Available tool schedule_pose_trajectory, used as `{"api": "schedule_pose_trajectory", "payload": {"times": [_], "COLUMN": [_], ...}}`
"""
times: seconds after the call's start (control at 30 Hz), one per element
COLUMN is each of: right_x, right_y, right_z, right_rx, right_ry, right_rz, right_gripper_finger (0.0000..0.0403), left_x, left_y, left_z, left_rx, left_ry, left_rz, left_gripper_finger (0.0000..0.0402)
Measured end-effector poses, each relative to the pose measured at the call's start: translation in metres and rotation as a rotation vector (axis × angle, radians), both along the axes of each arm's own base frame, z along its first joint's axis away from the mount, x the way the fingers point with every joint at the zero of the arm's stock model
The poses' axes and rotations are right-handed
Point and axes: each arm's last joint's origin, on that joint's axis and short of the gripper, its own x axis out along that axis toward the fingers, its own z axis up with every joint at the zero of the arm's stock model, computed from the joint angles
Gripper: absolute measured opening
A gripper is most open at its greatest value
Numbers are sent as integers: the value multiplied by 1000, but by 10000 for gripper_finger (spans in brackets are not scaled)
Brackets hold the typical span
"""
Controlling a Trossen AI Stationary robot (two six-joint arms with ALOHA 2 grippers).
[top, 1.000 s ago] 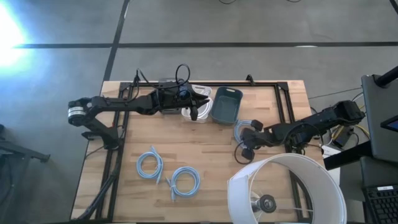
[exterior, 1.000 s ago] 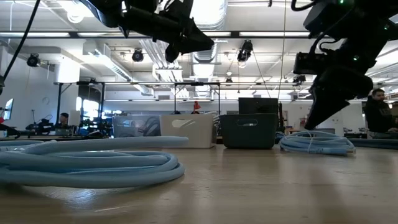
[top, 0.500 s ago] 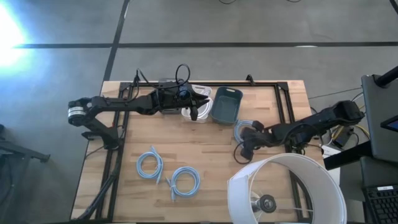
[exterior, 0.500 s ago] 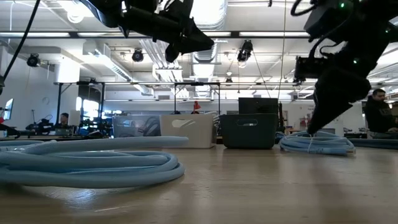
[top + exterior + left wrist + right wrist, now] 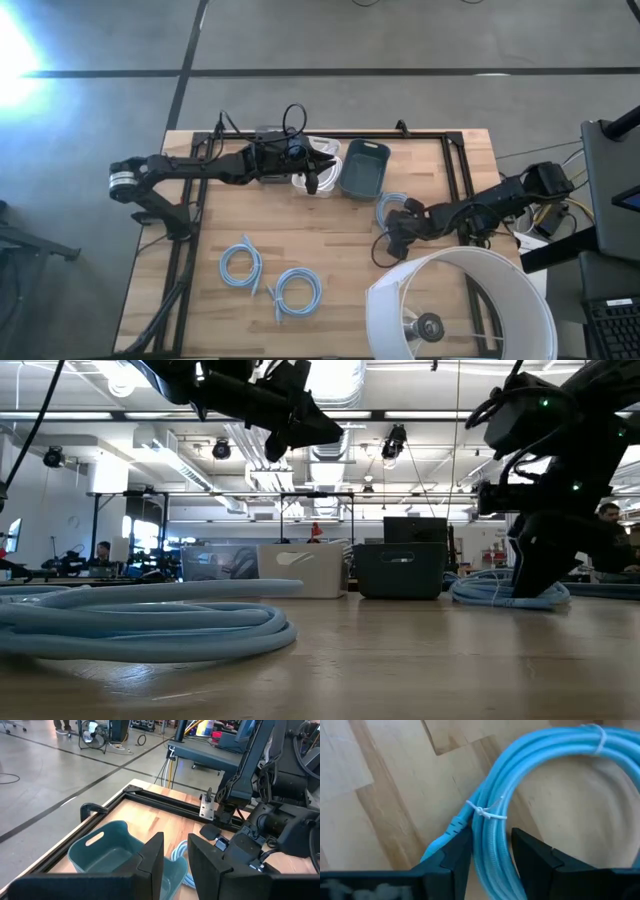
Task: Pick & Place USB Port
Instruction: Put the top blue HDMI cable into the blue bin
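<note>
A coiled light-blue cable lies flat on the table's right half. It also shows in the low view, and its zip-tied bundle fills the right wrist view. My right gripper is down at the coil. It is open, with one finger on each side of the bundle. I cannot tell whether the fingers touch it. My left gripper hangs open and empty above the white bin, next to the teal bin.
Two more blue cable coils lie near the table's front left. A large white lampshade stands at the front right, close to my right arm. A black frame rail runs along the far edge.
My right gripper has come down onto the blue coil. Its fingers have opened and now stand astride the bundle. The coil has stayed where it was.
</note>
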Motion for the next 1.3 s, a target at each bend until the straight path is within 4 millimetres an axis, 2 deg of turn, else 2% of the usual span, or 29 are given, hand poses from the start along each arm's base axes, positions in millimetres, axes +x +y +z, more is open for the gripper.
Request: {"api": "schedule_pose_trajectory", "payload": {"times": [0.27, 0.4, 0.53, 0.73, 1.07, 1.3], "right_x": [0, 1, 8, 11, 15, 15], "right_y": [1, 2, 4, 5, 0, 6], "right_z": [5, 16, 40, 64, 68, 66], "right_rx": [-10, 17, 60, 52, -155, 37], "right_ry": [1, -13, -100, -165, -173, -167], "right_rz": [99, 135, 140, 143, 147, 196], "right_gripper_finger": [35, 34, 35, 36, 36, 37], "left_x": [0, 0, 0, 0, 0, 0], "left_y": [0, 0, 0, 0, 0, 0], "left_z": [0, 0, 0, 0, 0, 0], "left_rx": [-1, -1, -1, -1, -9, -20], "left_ry": [5, 4, 4, 2, -4, -6], "left_rz": [0, 0, 0, 0, 1, 3], "left_gripper_finger": [90, 90, 90, 90, 90, 90]}}
